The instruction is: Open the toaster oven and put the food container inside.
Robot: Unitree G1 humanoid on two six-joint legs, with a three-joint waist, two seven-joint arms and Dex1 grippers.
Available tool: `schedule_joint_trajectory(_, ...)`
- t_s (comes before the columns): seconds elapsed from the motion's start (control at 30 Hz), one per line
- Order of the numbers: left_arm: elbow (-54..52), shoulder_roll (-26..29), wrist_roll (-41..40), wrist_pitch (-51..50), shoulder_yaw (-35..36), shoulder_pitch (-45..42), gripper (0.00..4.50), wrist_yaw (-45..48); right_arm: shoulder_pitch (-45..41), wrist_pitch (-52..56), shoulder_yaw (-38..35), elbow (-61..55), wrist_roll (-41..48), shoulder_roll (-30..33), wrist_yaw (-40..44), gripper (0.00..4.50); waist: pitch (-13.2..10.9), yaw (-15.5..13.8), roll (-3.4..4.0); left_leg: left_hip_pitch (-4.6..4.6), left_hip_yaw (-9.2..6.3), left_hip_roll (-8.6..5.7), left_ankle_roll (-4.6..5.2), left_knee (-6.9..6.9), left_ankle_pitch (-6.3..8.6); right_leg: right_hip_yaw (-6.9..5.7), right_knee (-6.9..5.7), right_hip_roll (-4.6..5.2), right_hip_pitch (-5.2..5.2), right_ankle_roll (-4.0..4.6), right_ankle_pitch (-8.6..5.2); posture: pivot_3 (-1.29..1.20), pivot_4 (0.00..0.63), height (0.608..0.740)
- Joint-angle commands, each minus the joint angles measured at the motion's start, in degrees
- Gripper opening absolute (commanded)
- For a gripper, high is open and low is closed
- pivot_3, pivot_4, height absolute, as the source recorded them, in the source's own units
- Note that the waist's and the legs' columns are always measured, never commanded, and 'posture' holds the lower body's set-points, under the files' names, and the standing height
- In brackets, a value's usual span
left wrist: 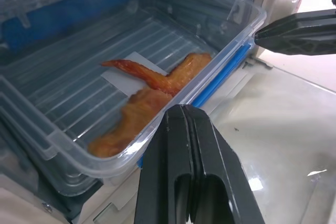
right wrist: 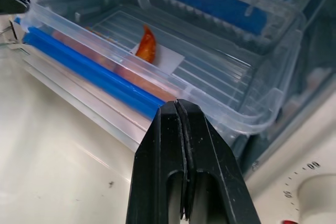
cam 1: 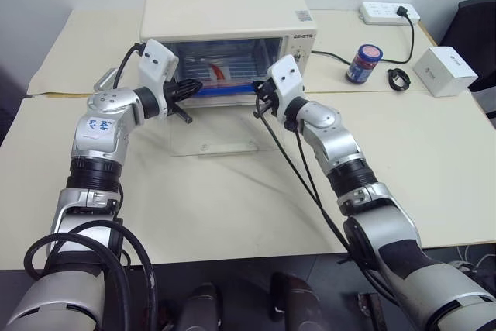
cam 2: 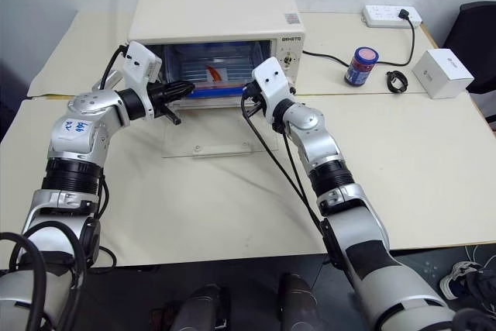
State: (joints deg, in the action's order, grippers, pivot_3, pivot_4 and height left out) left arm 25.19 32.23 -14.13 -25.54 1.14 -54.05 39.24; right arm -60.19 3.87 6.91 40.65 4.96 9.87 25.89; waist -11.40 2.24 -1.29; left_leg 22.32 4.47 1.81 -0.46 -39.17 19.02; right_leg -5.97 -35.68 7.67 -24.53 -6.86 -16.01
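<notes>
The cream-white toaster oven (cam 1: 225,5) stands at the back of the table. Its glass door (cam 1: 213,143) is dropped flat in front of it. The clear food container (left wrist: 79,93), with a blue clip strip (right wrist: 89,61) and orange food inside, lies in the oven's mouth on the rack, its front edge still at the opening. My left gripper (left wrist: 182,109) is shut, tip at the container's front wall on the left. My right gripper (right wrist: 176,104) is shut too, tip at the front rim near the right corner. Neither holds anything.
On the right stand a blue jar with a red lid (cam 1: 363,63), a black ring (cam 1: 398,77), a small white box (cam 1: 444,71) and a power strip (cam 1: 387,12) with the oven's cable. The oven's knobs (right wrist: 315,192) are just right of my right gripper.
</notes>
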Motion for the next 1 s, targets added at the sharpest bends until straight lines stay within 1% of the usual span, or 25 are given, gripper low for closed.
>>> schedule_joint_trajectory(0.03,-13.0,4.2,-6.2,-6.9,4.1,3.7,0.00,5.1,5.4,5.7,-1.9,-14.4,5.4,2.2,7.3,0.02,0.0,0.2,0.00,0.00,-0.02,0.01,0.00,0.01,0.00,0.00,-0.01,0.00,0.00,0.00,0.00,0.00,0.150,0.740)
schedule_joint_trajectory(0.1,-20.1,7.8,-10.0,-12.0,6.6,6.9,0.00,7.7,10.8,12.5,-1.8,-26.0,9.5,5.2,12.2,0.02,0.0,0.6,0.01,0.01,-0.08,0.02,0.00,0.04,0.00,0.00,-0.04,0.00,-0.02,0.00,0.00,0.00,0.150,0.740)
schedule_joint_trajectory(0.17,-25.5,11.2,-13.6,-16.3,9.2,9.4,0.00,9.3,15.7,19.8,-2.2,-36.3,13.5,8.5,15.0,0.02,0.0,0.6,0.02,0.05,-0.18,0.01,-0.01,0.03,0.01,0.00,-0.07,0.01,-0.03,0.00,0.00,0.00,0.150,0.740)
schedule_joint_trajectory(0.23,-30.7,14.6,-18.1,-21.0,12.6,11.6,0.37,11.1,20.8,26.8,-3.0,-45.1,17.5,12.3,16.8,0.00,0.0,0.2,0.02,0.07,-0.21,0.01,0.00,0.02,0.02,0.00,-0.06,0.01,-0.02,0.00,0.00,0.00,0.150,0.740)
schedule_joint_trajectory(0.33,-37.1,20.4,-23.9,-26.6,16.9,14.8,1.12,14.5,28.3,33.5,-3.4,-54.4,20.2,17.7,18.2,0.00,0.0,-0.5,0.02,0.02,-0.13,0.03,0.00,-0.06,0.01,0.08,-0.05,0.01,0.03,0.01,-0.01,0.00,0.150,0.740)
schedule_joint_trajectory(0.43,-41.0,25.5,-28.3,-30.2,20.1,17.4,2.05,17.2,34.1,36.7,-3.4,-57.4,20.3,19.2,16.3,0.00,0.0,-0.8,0.00,-0.13,-0.06,0.04,-0.01,-0.06,0.01,0.13,-0.07,-0.01,0.13,0.03,-0.02,0.00,0.150,0.740)
schedule_joint_trajectory(0.53,-43.2,29.3,-31.3,-32.1,22.5,18.9,3.04,18.5,37.4,34.2,-1.4,-55.4,16.7,18.1,13.9,0.00,0.0,-0.8,0.00,-0.15,0.02,0.03,0.00,-0.06,0.01,0.18,-0.08,-0.01,0.11,0.04,-0.02,0.00,0.150,0.740)
schedule_joint_trajectory(0.67,-44.4,31.4,-33.7,-33.6,24.4,19.4,4.29,18.0,36.8,30.4,-0.9,-49.0,13.5,13.9,10.0,0.00,0.0,-0.8,0.00,-0.15,0.04,0.02,0.00,-0.06,0.01,0.21,-0.09,-0.02,0.09,0.04,-0.02,0.00,0.150,0.740)
schedule_joint_trajectory(0.7,-44.6,31.8,-34.3,-33.8,24.8,19.6,4.49,17.8,36.2,29.4,-1.0,-47.4,13.0,12.8,9.3,0.00,0.0,-0.8,0.01,-0.15,0.04,0.02,-0.01,-0.06,0.01,0.21,-0.10,-0.02,0.08,0.04,-0.02,0.00,0.150,0.740)
schedule_joint_trajectory(0.9,-45.8,32.9,-35.7,-33.9,26.3,20.8,4.49,16.1,30.6,22.1,-0.4,-36.7,9.0,8.0,7.6,0.00,0.0,-0.7,0.01,-0.14,0.04,0.04,-0.02,-0.05,0.00,0.21,-0.11,-0.05,0.04,0.06,-0.03,0.00,0.150,0.740)
schedule_joint_trajectory(1.0,-46.2,33.8,-35.7,-33.7,27.6,22.2,4.49,15.5,27.2,21.7,-2.1,-36.0,9.9,7.5,8.7,0.00,0.0,-0.6,0.02,-0.13,0.05,0.04,-0.03,-0.05,0.00,0.22,-0.12,-0.05,0.02,0.06,-0.03,0.00,0.150,0.740)
